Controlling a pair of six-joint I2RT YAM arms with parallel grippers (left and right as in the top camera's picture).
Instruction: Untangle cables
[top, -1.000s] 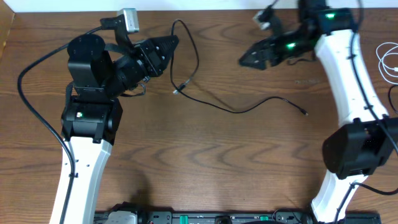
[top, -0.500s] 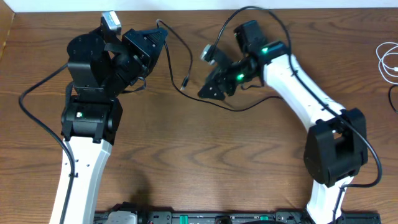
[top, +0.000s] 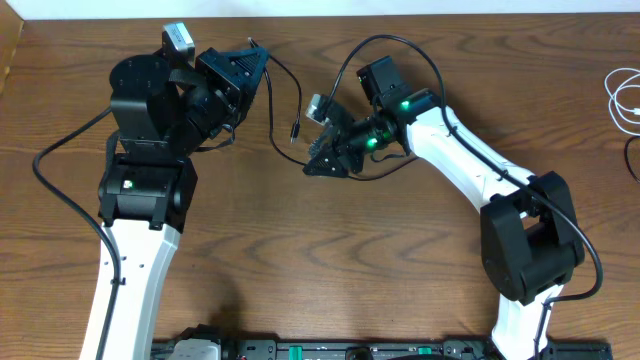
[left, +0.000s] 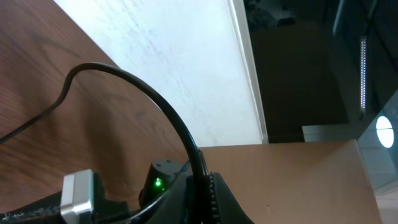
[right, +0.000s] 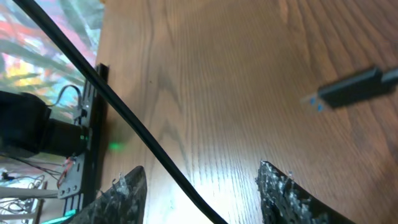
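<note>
A thin black cable (top: 273, 105) hangs from my left gripper (top: 252, 55) and loops down over the wood table. My left gripper is raised at the back left and shut on the cable (left: 180, 134). The cable's plug end (top: 297, 129) lies near the middle; it also shows in the right wrist view (right: 351, 88). My right gripper (top: 318, 165) is open and low over the table, with the cable (right: 137, 130) running between its fingers (right: 199, 193).
A white cable (top: 625, 100) lies at the right edge of the table. A black equipment rail (top: 330, 350) runs along the front edge. The white wall (left: 180, 62) stands behind the table's back edge.
My right arm swept from the back right to the table's middle and dropped over the cable. My left gripper held the cable nearly still.
</note>
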